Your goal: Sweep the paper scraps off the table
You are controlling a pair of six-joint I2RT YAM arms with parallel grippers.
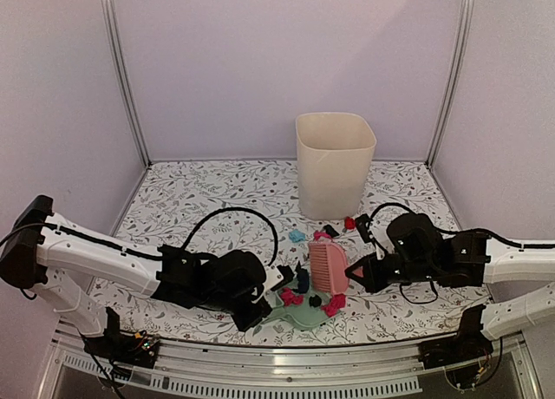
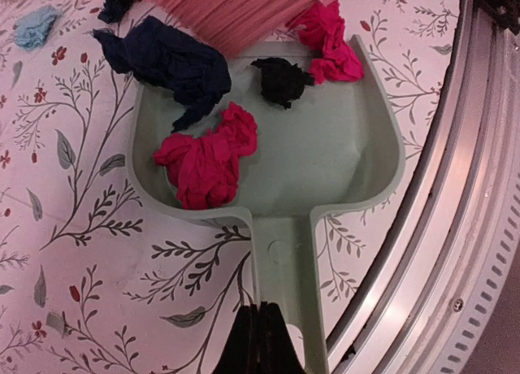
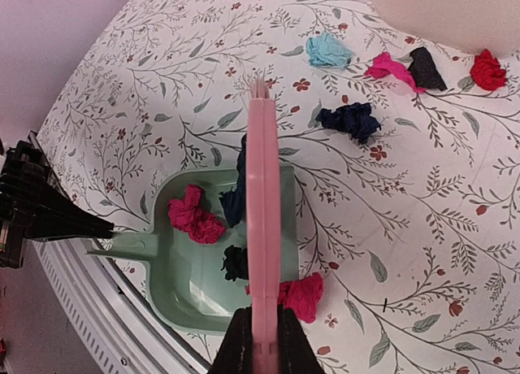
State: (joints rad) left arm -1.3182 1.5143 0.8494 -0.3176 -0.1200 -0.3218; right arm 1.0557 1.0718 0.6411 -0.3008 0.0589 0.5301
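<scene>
Several paper scraps (image 3: 195,215) in dustpan (image 2: 325,171), others on table (image 3: 162,89); light, soft, roll easily, so push with brush (image 3: 263,211). Left gripper (image 2: 260,335) clamps dustpan handle, right gripper (image 3: 262,335) clamps brush.

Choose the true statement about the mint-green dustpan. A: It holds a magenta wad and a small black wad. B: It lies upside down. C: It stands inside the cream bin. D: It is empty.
A: the left wrist view shows a magenta wad and a small black wad lying inside the dustpan, which sits open side up on the table.
</scene>
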